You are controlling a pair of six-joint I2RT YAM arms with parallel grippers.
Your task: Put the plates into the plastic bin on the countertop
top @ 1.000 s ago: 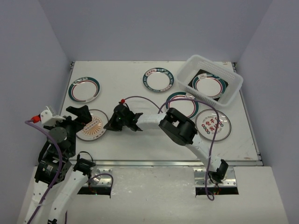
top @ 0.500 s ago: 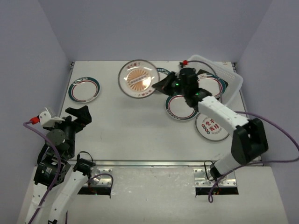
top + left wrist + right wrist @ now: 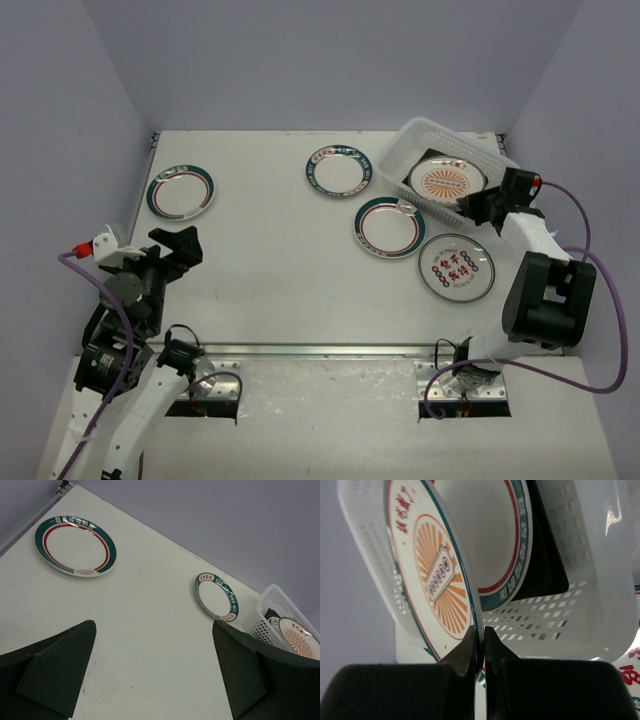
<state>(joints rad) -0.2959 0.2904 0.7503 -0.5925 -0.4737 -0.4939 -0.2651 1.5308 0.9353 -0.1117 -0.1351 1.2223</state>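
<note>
My right gripper [image 3: 478, 207] is shut on the rim of the orange sunburst plate [image 3: 447, 182] and holds it tilted inside the plastic bin [image 3: 404, 160]. In the right wrist view the jaws [image 3: 481, 630] pinch that plate [image 3: 435, 575] above a teal-and-red ringed plate [image 3: 510, 540] and a dark square plate [image 3: 545, 565] lying in the bin [image 3: 565, 620]. On the countertop [image 3: 270, 260] lie ringed plates at the far left [image 3: 180, 192], back middle [image 3: 339, 171] and beside the bin [image 3: 389, 227], and a red-character plate [image 3: 456, 267]. My left gripper [image 3: 180, 245] is open and empty [image 3: 155, 670].
The bin stands at the back right corner, close to the side wall. The left wrist view shows the far-left plate [image 3: 75, 545], the back-middle plate [image 3: 216, 596] and the bin [image 3: 270, 612]. A metal front edge [image 3: 330, 348] bounds the countertop.
My right gripper lifted the sunburst plate from the left front of the countertop, carried it across the back and now holds it in the bin. The left arm barely moved.
</note>
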